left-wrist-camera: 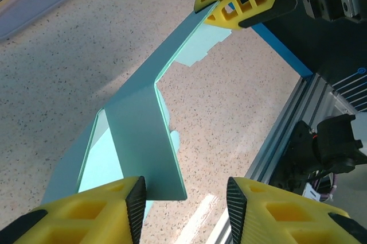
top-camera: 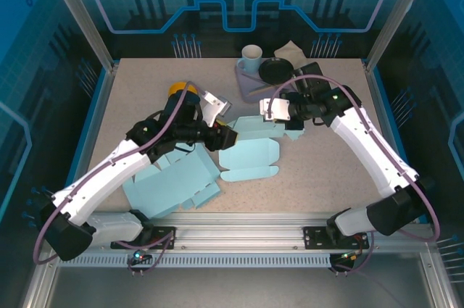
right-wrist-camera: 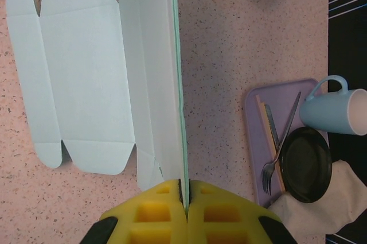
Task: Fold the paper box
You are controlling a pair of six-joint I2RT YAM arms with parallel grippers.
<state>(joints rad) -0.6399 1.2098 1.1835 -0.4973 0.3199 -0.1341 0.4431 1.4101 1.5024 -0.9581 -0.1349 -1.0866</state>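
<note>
Above the table [top-camera: 326, 170], the pale blue box [top-camera: 250, 156] hangs partly unfolded just in front of the tray [top-camera: 246, 83], one panel raised on edge. The right gripper [right-wrist-camera: 183, 189], nearer the tray, has its jaws pinched tight on that panel. The left gripper [left-wrist-camera: 184, 195], farther from the tray, has its jaws half open astride the panel's other end.

My table [top-camera: 319, 170] is speckled beige. 2 pale blue flats are in view: the paper box [top-camera: 250, 157], held up above mid-table, and a second sheet [top-camera: 174, 188] on the table toward the near left. At the far edge sit a purple tray [top-camera: 246, 83] and, to its left, a bowl [top-camera: 183, 90].
</note>
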